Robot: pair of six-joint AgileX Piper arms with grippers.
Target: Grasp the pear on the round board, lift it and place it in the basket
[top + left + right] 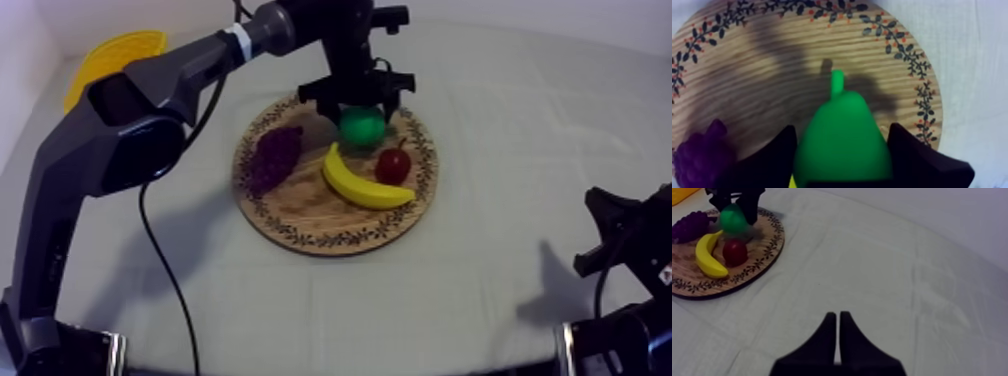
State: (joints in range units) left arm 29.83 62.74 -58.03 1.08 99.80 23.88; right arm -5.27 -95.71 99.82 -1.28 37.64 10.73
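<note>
The fingers of the left gripper are closed against both sides of the pear, low on its wide body. The pear is at the far part of the wooden board; whether it has left the wood cannot be told. The hold looks like the weak point. The pear's body is round, smooth and tapering, so a shallow pinch could let it slip out or swing as the arm rises.

The banana and the small red fruit lie just on the near side of the pear, and the grapes lie to its left. A dropped pear would probably knock into them or roll off onto the surface.

The yellow basket stands at the far left, well apart from the board. The carry is therefore long and runs over or beside the grapes, which a low path might clip.

The right gripper rests at the near right with its fingers pressed together on nothing, out of the way.
</note>
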